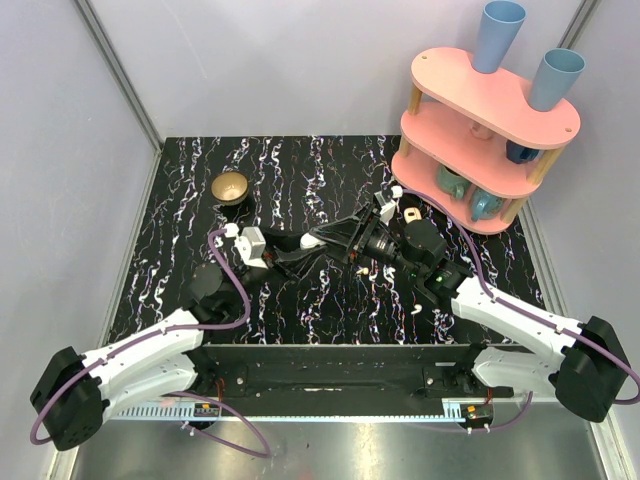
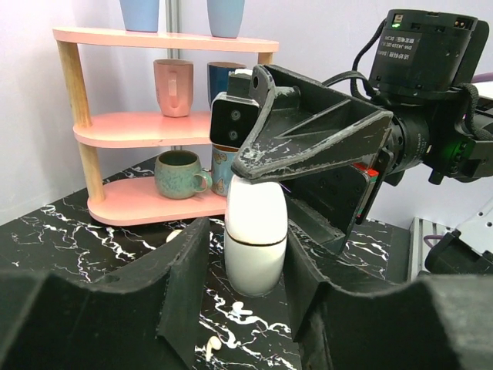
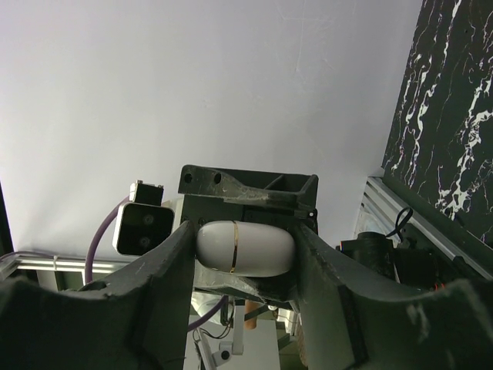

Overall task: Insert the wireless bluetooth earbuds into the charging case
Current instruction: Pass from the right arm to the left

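Charging case (image 3: 245,248), closed and upright mid-table, is clamped by the right gripper (image 3: 245,239) and narrowly flanked by the left gripper (image 2: 248,262), contact unclear; with an earbud (image 2: 212,347) lying on the tabletop (image 2: 77,231), lid-opening is judged next.

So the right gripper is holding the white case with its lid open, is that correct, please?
Not quite: the case is shut, not open. The left wrist view shows it closed, with only a thin seam line around its middle. The rest stands: the right gripper is holding it.
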Robot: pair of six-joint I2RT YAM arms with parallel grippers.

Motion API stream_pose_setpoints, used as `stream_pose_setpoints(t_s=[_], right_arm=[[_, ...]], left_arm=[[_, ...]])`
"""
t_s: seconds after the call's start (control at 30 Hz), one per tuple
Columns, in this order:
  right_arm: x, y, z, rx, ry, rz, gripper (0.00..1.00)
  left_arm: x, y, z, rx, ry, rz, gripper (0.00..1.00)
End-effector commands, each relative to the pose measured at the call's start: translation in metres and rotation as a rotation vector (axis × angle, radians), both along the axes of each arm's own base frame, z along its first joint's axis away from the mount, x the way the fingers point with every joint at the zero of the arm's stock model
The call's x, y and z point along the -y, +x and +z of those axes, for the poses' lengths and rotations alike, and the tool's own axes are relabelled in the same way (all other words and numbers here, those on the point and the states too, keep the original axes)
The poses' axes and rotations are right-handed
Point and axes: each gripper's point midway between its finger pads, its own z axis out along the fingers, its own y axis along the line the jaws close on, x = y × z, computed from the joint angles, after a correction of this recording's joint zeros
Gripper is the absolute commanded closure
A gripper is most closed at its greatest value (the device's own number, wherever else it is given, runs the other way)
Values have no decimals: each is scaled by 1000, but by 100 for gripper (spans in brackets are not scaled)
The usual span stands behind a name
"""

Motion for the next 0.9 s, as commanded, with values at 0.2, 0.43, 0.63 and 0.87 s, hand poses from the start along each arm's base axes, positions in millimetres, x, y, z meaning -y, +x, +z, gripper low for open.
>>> stream_pose_setpoints(t_s=[0.2, 0.43, 0.63, 0.87], right_arm=[[3, -4, 16, 61, 30, -7, 88], [3, -2, 11, 63, 4, -13, 87], [5, 1, 9, 96, -67, -41, 66], [23, 7, 22, 249, -181, -133, 12]], left_arm=[[-1, -2, 31, 60, -65, -6, 58], [-2, -3, 32, 73, -66, -3, 77], [-3, -6, 32, 100, -61, -8, 92], [-12, -8, 28, 109, -94, 17, 100]])
